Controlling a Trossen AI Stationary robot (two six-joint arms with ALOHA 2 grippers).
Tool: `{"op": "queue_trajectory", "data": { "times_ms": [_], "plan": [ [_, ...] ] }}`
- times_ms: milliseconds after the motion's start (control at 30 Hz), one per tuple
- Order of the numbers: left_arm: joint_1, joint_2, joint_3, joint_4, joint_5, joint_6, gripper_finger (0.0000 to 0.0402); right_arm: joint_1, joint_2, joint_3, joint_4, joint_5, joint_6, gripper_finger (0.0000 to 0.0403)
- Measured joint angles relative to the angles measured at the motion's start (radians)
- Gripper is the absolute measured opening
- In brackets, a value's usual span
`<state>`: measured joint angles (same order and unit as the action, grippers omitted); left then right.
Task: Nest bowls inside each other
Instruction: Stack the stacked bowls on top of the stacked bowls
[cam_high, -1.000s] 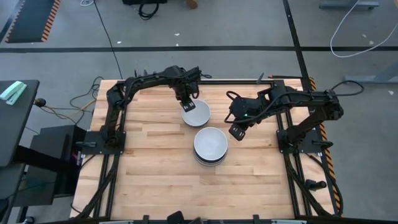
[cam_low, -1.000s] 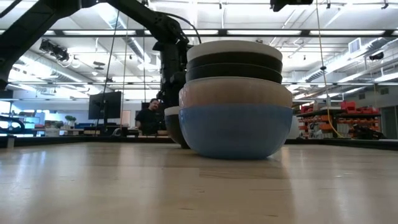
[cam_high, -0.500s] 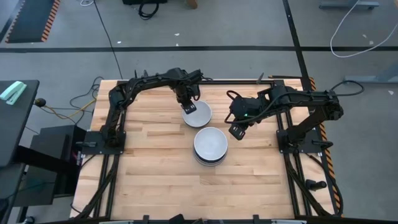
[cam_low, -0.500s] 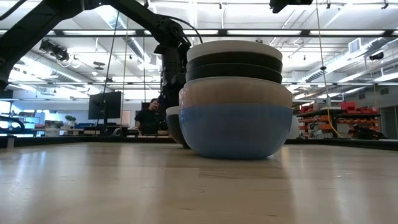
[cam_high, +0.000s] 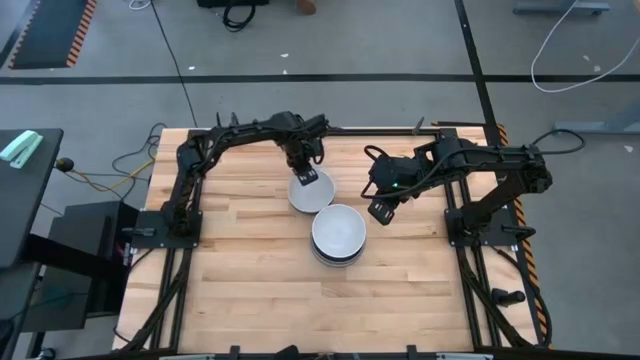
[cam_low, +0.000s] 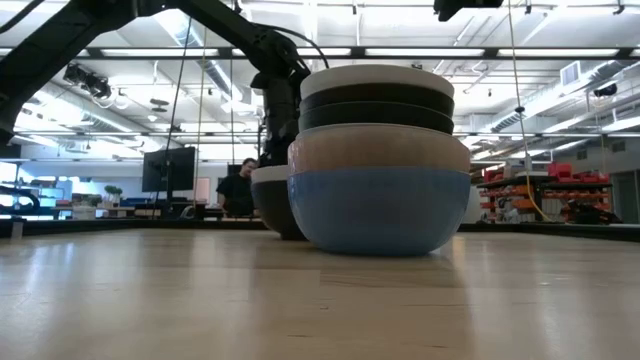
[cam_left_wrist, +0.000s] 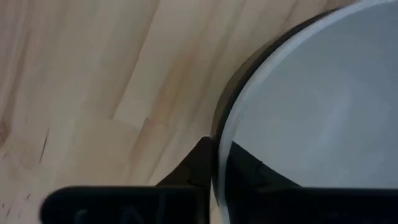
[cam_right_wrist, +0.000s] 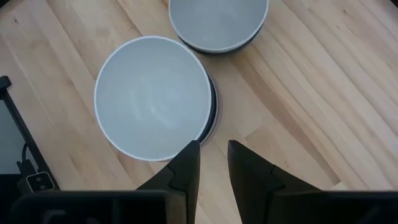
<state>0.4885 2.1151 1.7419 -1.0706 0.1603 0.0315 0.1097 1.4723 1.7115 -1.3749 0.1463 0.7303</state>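
A tall stack of several nested bowls (cam_high: 338, 233) stands mid-table, blue at the bottom (cam_low: 378, 210) and white on top (cam_right_wrist: 152, 96). Just beyond it a grey bowl nested in a black one (cam_high: 313, 198) rests on the table by the black bowl's base (cam_low: 275, 225). My left gripper (cam_high: 305, 178) is shut on this pair's far rim. My right gripper (cam_high: 380, 210) hangs open above the table to the right of the tall stack, with nothing between its fingers (cam_right_wrist: 214, 155). My left gripper has the far side of the bowl pair's rim (cam_left_wrist: 219, 134) pinched between its two fingers. One finger (cam_left_wrist: 249, 171) is inside the grey bowl and the other (cam_left_wrist: 198, 163) is outside against the black wall. The fingers come from above, pointing down. The pair sits upright on the table.
Bare wooden tabletop lies to the near side and to the left of the bowls (cam_high: 240, 260). The dark frame rails of both arms (cam_high: 170, 215) run along the table's left and right sides. A person sits far behind the table (cam_low: 240, 185).
My left gripper has moved slightly toward the near edge and has taken hold of the rim. The grey-and-black bowl pair has slid along the table with it, toward the tall stack, staying upright.
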Motion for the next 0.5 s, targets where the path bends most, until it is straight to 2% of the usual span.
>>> {"op": "queue_trajectory", "data": {
  "times_ms": [67,267,500],
  "plan": [
    [0.000,0.000,-0.001,-0.002,-0.002,-0.003,0.0018,0.000,0.000,0.000,0.000,0.002,0.000,0.0090],
    [0.003,0.000,-0.001,-0.010,-0.002,-0.003,0.0021,0.000,0.000,0.000,0.000,0.023,-0.001,0.0090],
    [0.027,-0.017,0.003,-0.100,-0.003,0.020,0.0018,0.000,0.000,-0.001,0.000,0.055,-0.002,0.0090]
  ]
}}
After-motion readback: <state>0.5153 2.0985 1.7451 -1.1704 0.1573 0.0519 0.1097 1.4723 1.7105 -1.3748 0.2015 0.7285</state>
